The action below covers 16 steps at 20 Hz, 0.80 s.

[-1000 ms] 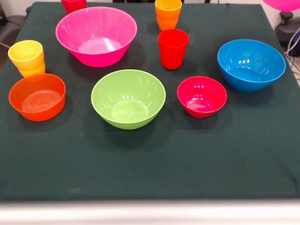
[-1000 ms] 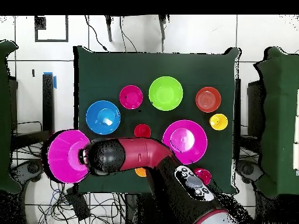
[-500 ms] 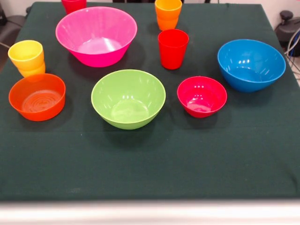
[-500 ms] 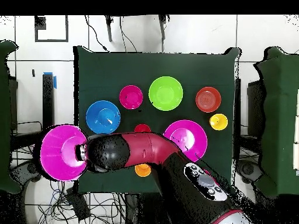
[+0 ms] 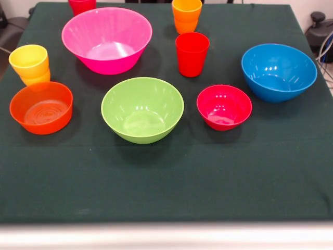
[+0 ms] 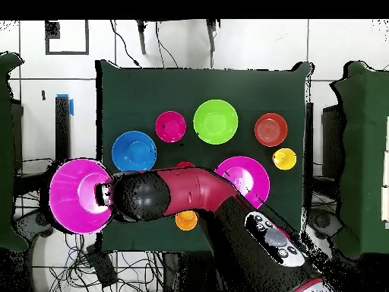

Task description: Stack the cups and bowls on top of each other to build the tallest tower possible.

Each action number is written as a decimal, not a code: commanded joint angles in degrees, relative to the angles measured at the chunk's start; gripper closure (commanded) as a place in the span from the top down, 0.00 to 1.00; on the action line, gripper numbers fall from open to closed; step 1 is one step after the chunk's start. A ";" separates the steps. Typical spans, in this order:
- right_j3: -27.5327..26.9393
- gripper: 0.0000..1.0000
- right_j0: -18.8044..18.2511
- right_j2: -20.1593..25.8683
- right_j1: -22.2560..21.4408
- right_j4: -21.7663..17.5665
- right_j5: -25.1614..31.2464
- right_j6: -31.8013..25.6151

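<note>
The red and black arm (image 6: 190, 199) reaches past the table's (image 5: 166, 177) edge, its gripper (image 6: 100, 196) at a large glossy hot-pink bowl (image 6: 76, 196); the fingers are closed on it. The lime-green plastic bowl (image 5: 142, 108) sits mid-table, unstacked.

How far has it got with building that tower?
Barely started: nothing is stacked into a tower. The green bowl, small red bowl, blue bowl and red cup stand apart on the table. The arm is carrying a second pink bowl off the table's edge. All the stacking remains.
</note>
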 commanded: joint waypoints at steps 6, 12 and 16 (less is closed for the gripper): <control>-10.00 0.00 0.91 -1.57 3.70 -5.94 11.94 -4.46; -14.58 0.00 -0.30 -2.51 6.36 -10.38 15.13 -7.03; -15.23 0.00 -1.61 -1.81 7.32 -11.91 15.06 -7.49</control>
